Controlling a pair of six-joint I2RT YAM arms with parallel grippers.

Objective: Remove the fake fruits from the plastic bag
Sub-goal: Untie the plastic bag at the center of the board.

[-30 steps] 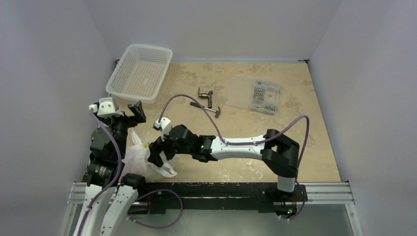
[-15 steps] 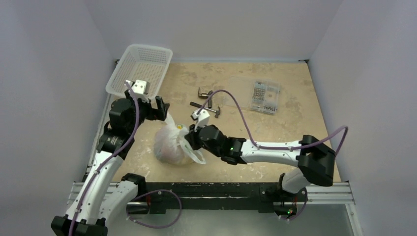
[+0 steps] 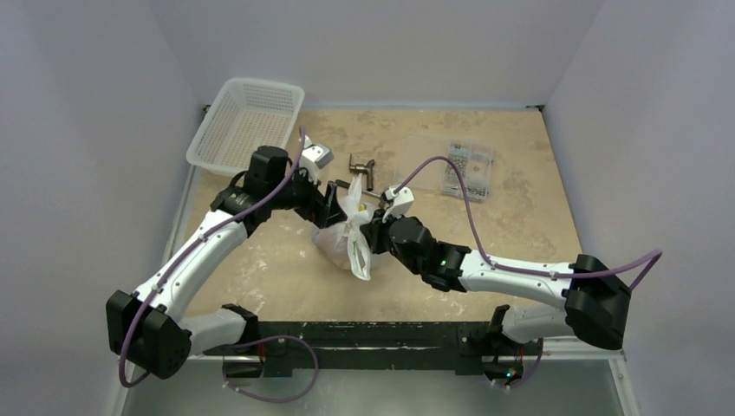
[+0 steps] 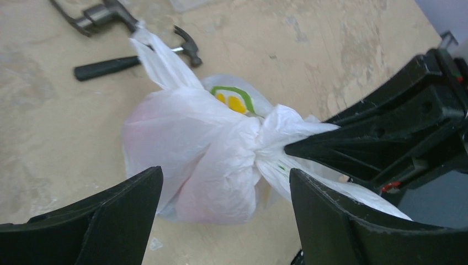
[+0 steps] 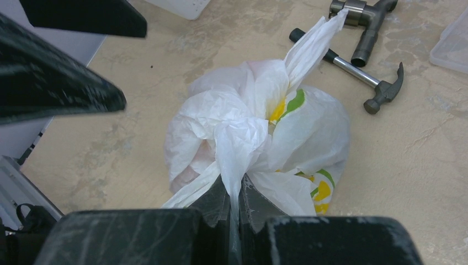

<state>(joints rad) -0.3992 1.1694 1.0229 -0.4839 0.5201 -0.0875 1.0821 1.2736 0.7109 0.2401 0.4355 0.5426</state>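
Right pincer [image 5: 233,199] clamped on near handle of plastic bag [image 5: 248,127]. Bag sits on surface [image 3: 485,251], neck bunched, fake fruits hidden inside. Left pincer [image 4: 223,182] spread wide, bunched neck dead ahead between its fingers.

The plastic bag [image 3: 347,234] now sits mid-tabletop [image 3: 485,234], just beside the hammer [image 4: 110,65], no longer at the near left edge. The right claw [image 3: 373,234], clamped on its gathered neck, has travelled outward with it. The left claw [image 3: 334,196], spread wide, has swung out alongside.
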